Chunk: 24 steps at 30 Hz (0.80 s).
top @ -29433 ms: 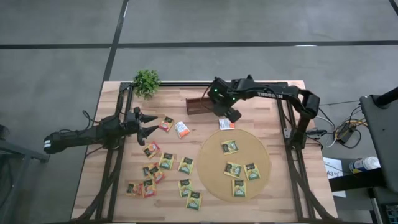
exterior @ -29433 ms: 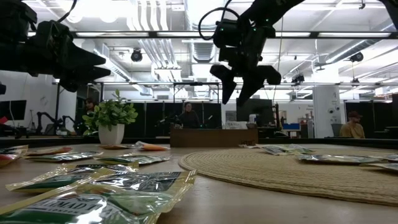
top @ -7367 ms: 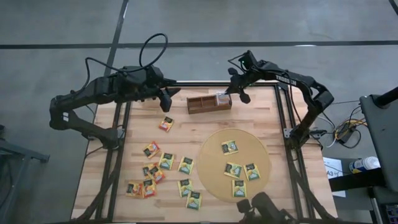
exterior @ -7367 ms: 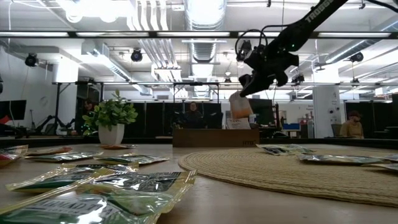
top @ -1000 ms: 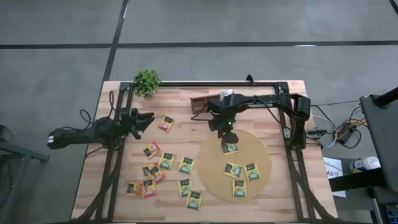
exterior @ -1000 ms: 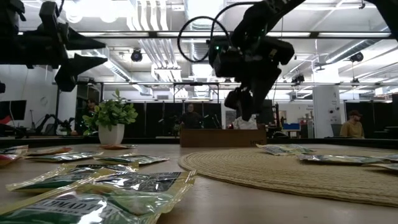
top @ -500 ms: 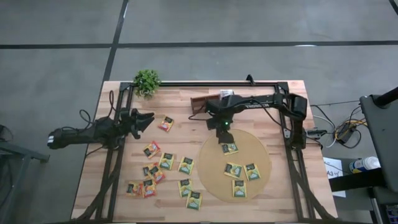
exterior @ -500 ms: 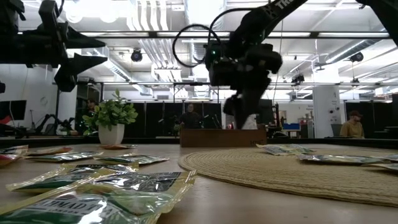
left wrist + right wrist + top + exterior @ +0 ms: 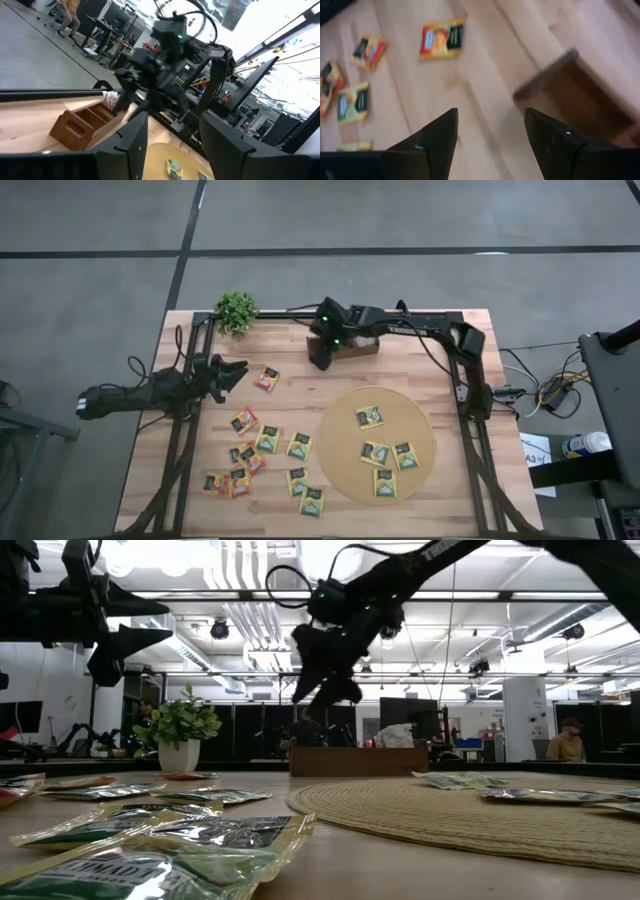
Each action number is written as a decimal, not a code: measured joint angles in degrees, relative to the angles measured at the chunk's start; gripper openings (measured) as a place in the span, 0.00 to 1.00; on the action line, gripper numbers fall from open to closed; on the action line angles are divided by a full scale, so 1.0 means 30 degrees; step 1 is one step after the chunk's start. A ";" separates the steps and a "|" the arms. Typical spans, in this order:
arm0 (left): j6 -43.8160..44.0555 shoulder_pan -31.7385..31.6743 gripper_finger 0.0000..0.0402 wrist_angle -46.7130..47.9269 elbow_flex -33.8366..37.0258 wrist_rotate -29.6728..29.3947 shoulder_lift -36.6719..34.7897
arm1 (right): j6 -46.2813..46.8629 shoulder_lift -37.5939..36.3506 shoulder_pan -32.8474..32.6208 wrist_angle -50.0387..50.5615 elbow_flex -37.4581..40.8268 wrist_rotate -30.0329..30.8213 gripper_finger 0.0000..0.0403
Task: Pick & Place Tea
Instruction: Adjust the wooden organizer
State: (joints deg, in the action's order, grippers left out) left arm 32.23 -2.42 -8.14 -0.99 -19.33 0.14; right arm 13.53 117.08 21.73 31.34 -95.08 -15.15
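Observation:
Tea sachets lie flat on the table: an orange-red one (image 9: 266,379) (image 9: 442,37), several yellow-green and orange ones (image 9: 268,439) toward the near left, and several yellow-green ones (image 9: 370,417) on the round tan mat (image 9: 345,465). A white sachet (image 9: 398,736) stands in the wooden tray (image 9: 350,760). My right gripper (image 9: 320,362) (image 9: 490,135) hovers open and empty over the table at the tray's left end (image 9: 570,95). My left gripper (image 9: 236,371) (image 9: 172,145) waits open above the table's left side.
A small potted plant (image 9: 236,310) stands at the far left corner. My right arm (image 9: 400,330) stretches over the tray along the far edge and covers part of it from above. Bare wood lies between the tray and the orange-red sachet.
My right gripper has left the far rim of the mat, where it hung above a yellow-green sachet. It swung toward the table's far and left edges, to the left end of the tray. That sachet stays flat on the mat.

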 joint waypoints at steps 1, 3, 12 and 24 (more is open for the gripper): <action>-0.0004 0.0000 0.43 -0.0002 0.0000 0.0005 0.0000 | -0.0003 0.0436 0.0042 0.0008 -0.0565 -0.0222 0.56; 0.0000 0.0000 0.43 -0.0016 0.0000 0.0005 0.0000 | -0.0234 0.1293 0.0033 0.0459 -0.1801 -0.1052 0.56; 0.0880 0.0000 0.43 -0.0164 -0.0015 0.0107 -0.0007 | -0.2850 0.4272 0.0040 0.5874 -0.7402 0.0186 0.56; 0.0991 0.0000 0.43 -0.0140 -0.0029 0.0086 -0.0007 | -0.7189 0.4471 -0.0025 0.7565 -0.8067 0.3023 0.56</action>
State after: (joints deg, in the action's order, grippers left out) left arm 35.20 -2.42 -8.56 -1.08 -19.07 0.12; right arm -8.04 130.49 21.65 54.03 -119.28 -6.08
